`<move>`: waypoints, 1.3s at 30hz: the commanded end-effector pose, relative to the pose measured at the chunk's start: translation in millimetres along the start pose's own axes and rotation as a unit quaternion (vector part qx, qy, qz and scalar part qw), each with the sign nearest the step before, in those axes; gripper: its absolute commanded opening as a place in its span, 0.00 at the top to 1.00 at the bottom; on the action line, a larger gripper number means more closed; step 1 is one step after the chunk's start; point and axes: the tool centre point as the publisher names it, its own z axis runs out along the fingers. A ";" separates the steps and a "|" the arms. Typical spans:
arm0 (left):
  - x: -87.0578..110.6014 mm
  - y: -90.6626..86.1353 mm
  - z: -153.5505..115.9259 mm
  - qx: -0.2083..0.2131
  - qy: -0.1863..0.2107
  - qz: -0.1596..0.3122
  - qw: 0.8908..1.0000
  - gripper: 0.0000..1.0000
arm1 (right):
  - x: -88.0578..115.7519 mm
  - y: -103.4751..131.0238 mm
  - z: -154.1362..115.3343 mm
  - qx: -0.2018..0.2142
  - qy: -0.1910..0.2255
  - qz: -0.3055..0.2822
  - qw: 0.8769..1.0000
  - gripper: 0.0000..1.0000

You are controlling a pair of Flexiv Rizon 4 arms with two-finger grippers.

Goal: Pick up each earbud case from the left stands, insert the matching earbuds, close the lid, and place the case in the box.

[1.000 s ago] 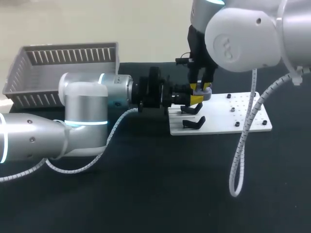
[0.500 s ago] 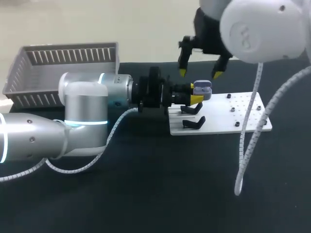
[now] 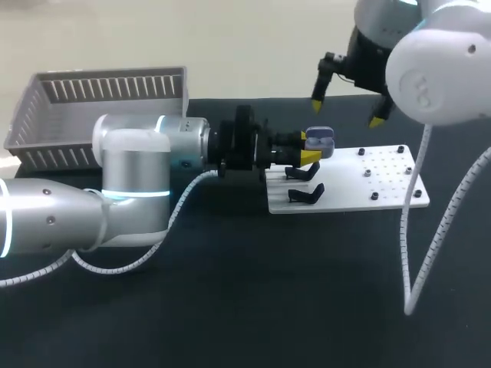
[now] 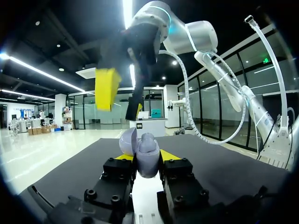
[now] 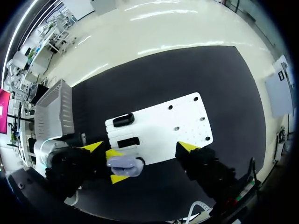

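- Clamping the earbud case from both sides, your left fingers held it lid-open above the counter, just beside the white plate's corner.
- Two black stands sat on the plate nearby.
- Your right fingers hung higher, spread wide, holding nothing.
- The box stood at the counter's far left.

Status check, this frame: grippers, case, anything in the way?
Left gripper shut on earbud case, lid open. Right gripper open, empty, above the case. Nothing between them.
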 end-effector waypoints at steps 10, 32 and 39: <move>0.4 -1.0 0.4 -0.002 0.000 0.001 1.000 1.00 | 6.5 -14.3 20.8 0.015 0.054 0.000 0.998 0.00; 0.4 -1.0 0.4 -0.002 0.000 0.001 1.000 1.00 | 37.1 -6.2 -49.7 -0.076 -0.093 -0.075 0.990 0.00; 0.4 -1.0 0.4 -0.002 0.000 0.001 1.000 1.00 | 61.0 -0.4 -73.2 -0.111 -0.187 -0.120 0.969 0.00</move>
